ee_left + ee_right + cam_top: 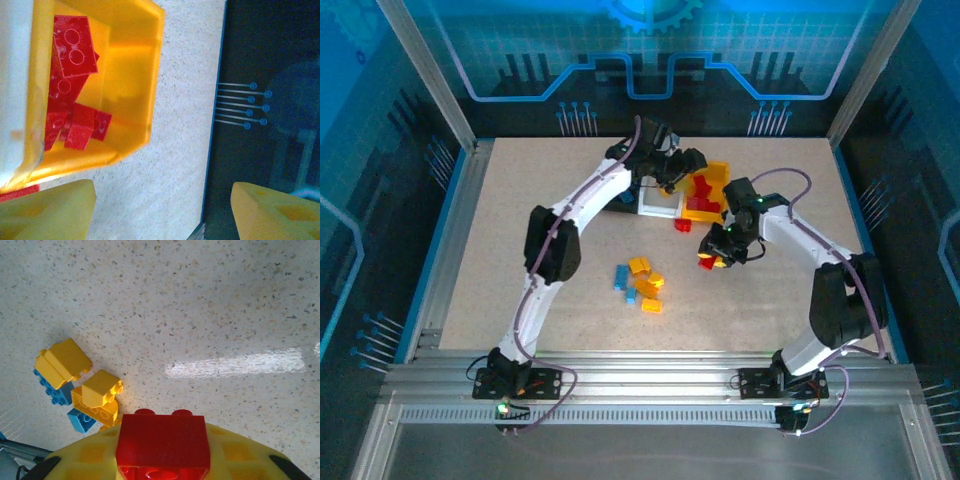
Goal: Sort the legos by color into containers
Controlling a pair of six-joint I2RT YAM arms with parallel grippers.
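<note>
Plainly, the left claw (162,200) stood wide open, its two yellow plastic fingers (50,212) well apart with nothing between them and nothing touched. It hung over the left edge of the yellow-orange rectangular plastic bin (135,75). The right claw (162,460) was closed on a red studded plastic brick (162,437), which was pinched between its yellow fingers and held above bare counter. In the top view this claw (712,258) sat near the bins, on their near side. The yellow-orange bin held a heap of red studded bricks (75,52), several lying flat and overlapping against its left wall, while the rest of its floor lay bare. A white rectangular plastic bin (655,207) adjoined it on the left, and its contents could not be made out. One more red brick (682,224) lay on the counter just beside the yellow-orange bin. A loose cluster of orange-yellow bricks (62,360) and blue bricks (80,421) lay together on the counter, well apart from the bins and left of the right claw.
</note>
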